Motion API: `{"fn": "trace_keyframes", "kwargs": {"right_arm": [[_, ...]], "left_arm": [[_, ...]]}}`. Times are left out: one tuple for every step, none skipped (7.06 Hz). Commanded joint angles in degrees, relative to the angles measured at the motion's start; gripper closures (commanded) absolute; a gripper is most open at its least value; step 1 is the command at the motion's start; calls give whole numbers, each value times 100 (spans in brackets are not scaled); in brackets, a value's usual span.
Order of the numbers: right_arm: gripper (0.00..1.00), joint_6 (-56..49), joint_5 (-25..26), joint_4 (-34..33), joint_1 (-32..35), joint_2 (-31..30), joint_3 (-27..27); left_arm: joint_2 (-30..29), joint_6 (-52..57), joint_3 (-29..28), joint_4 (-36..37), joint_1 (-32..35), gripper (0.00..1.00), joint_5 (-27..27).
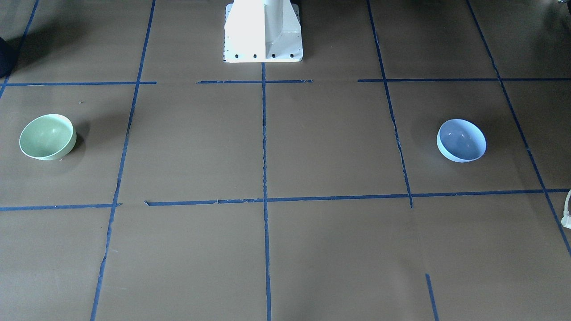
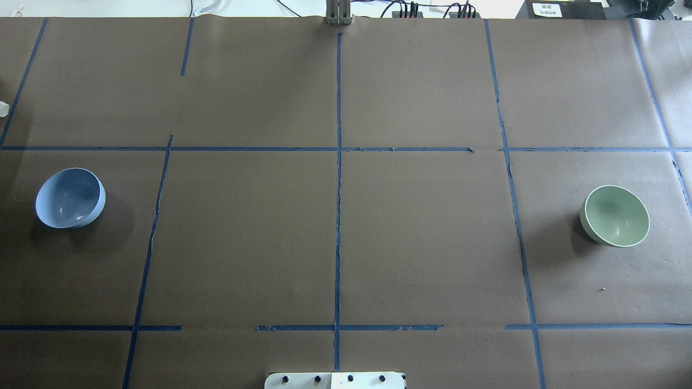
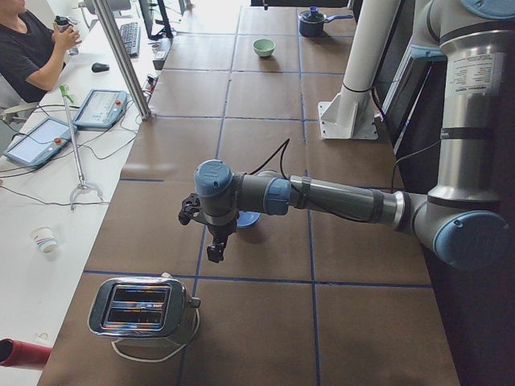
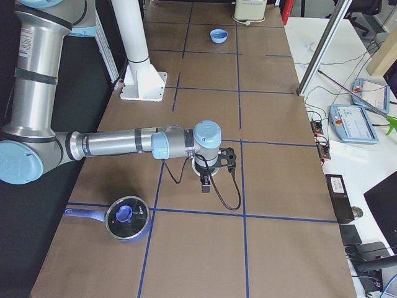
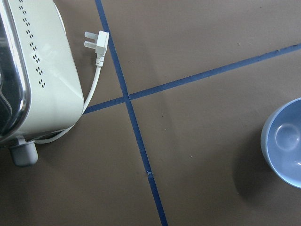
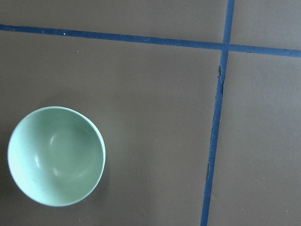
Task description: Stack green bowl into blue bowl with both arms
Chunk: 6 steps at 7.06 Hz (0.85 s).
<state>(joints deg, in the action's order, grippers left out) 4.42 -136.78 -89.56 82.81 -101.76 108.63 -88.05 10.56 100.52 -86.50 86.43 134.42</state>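
At the counter's (image 2: 421, 243) left end, farthest out from the white pedestal base (image 1: 263, 31) on its left side, stands a chrome and cream toaster (image 3: 141, 305). Its white plug (image 5: 96, 43) lies loose on the brown paper beside it.

Closer to the pedestal base on that same side, the left arm (image 3: 338, 199) reaches out low over the counter. The left fingers (image 3: 212, 254) point down and hang above the surface. They show only in the side view, so I cannot tell whether they are spread or closed. The blue bowl (image 2: 70, 198) sits mouth up on the counter just beside them, partly hidden behind the wrist in the side view. It is empty, and nothing touches it.

On the pedestal base's right side, about as far out as the blue bowl is on the left, the green bowl (image 2: 616, 216) sits mouth up and empty on the counter. The two bowls are well apart. The right arm (image 4: 118, 144) stretches low over the counter there, with the right fingers (image 4: 205, 184) pointing down above the surface. Their state also cannot be told. The right wrist camera looks straight down into the green bowl.

Farthest out on the right side, a dark saucepan with a glass lid (image 4: 127, 217) rests on the counter. Blue tape lines (image 2: 338, 189) divide the counter into squares.
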Motion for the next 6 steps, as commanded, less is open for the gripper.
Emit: {"fn": "trace_keyframes", "kwargs": {"right_arm": [[0,33,-24,0,-2,16,-8],[0,50,-24,0,-10,16,0],[0,59,-24,-9,-10,16,-8],[0,68,-24,0,-10,16,-8],[0,51,-24,0,-10,16,-8],[0,42,-24,0,-19,16,-8]], "left_arm": [[33,-19,-40,-25,-64,0,-3],[33,-645,72,-68,-369,0,14],[24,-1878,56,-565,-981,0,-20],[24,-2865,-118,-1031,-1213,0,5],[33,-3510,-129,-1436,-1468,0,-3],[33,-3821,-216,-1727,-1810,0,-47]]}}
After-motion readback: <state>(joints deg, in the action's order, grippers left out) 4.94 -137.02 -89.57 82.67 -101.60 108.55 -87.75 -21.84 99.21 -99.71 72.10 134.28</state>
